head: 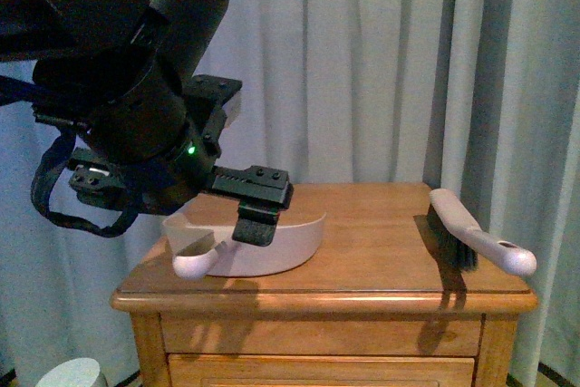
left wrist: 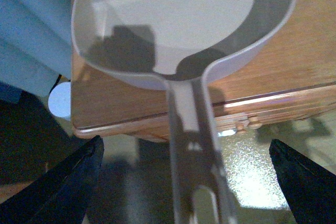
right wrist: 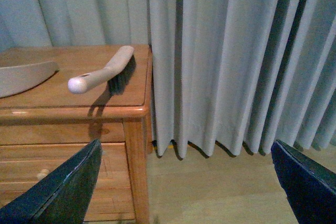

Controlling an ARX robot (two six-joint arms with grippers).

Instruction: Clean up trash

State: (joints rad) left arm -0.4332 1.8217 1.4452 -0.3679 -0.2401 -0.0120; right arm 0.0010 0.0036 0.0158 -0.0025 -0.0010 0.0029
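No trash shows in any view. A pale dustpan (head: 272, 242) lies on the left part of the wooden nightstand (head: 381, 251), its handle (head: 192, 265) sticking out past the front edge. My left gripper (head: 245, 224) hangs over that handle. In the left wrist view the gripper (left wrist: 191, 182) is open, its dark fingers (left wrist: 68, 182) wide on either side of the handle (left wrist: 191, 145) without touching it. The pan (left wrist: 173, 24) looks empty. My right gripper (right wrist: 186, 182) is open over the floor, to the right of the nightstand (right wrist: 52, 100).
A hand brush (head: 471, 237) lies on the nightstand's right edge, handle overhanging the front; it also shows as the brush (right wrist: 105, 72) in the right wrist view. Grey curtains (head: 381, 61) hang behind. A white round object (head: 72, 373) stands on the floor at the left.
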